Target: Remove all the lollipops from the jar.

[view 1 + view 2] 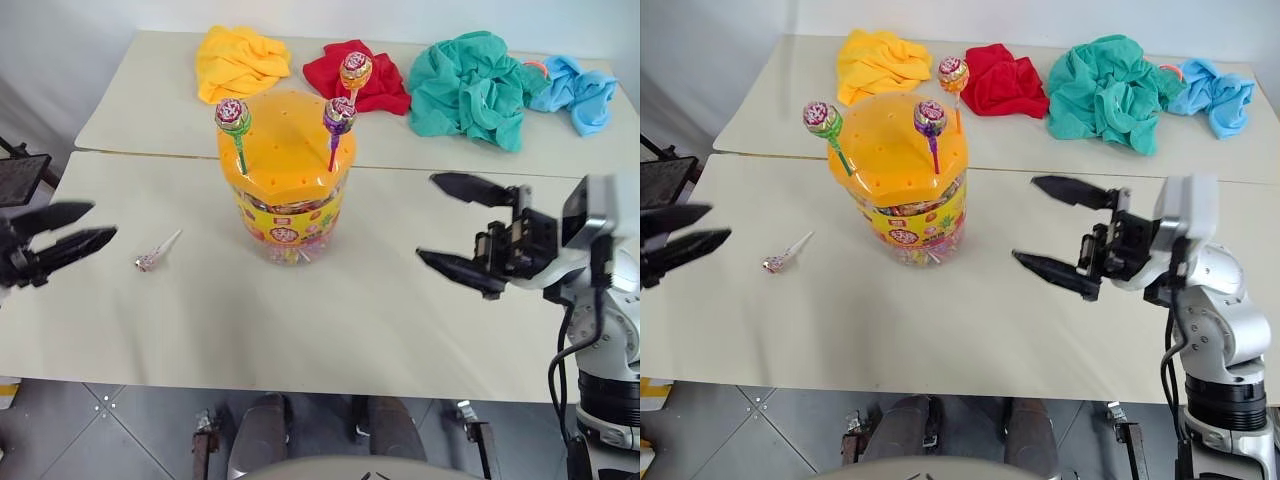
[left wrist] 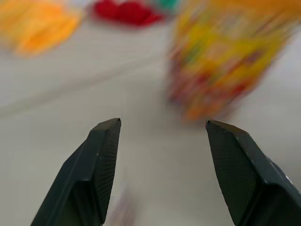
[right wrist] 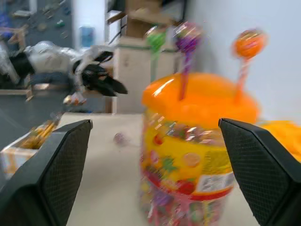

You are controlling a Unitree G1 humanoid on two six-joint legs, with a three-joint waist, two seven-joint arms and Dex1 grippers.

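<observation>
- The jar (image 1: 286, 180) stands upright near the middle of the desk (image 1: 330, 330); three lollipops are stuck in its orange lid, a green one (image 1: 232, 116) at about 10 o'clock, a purple one (image 1: 339, 115) at 2 o'clock, an orange one (image 1: 355, 70) behind at 1 o'clock.
- A fourth lollipop (image 1: 156, 252) lies flat on the desk at 9 o'clock from the jar, well apart from it.
- The left hand (image 1: 88, 225) hovers at the desk's left edge, fingers parted, grasping nothing; the lying lollipop is near its tips.
- The right hand (image 1: 462, 230) is at 3 o'clock from the jar, released wide, empty.
- Yellow cloth (image 1: 240, 60), red cloth (image 1: 375, 85), green cloth (image 1: 470, 88), blue cloth (image 1: 582, 90) lie along the far edge.
</observation>
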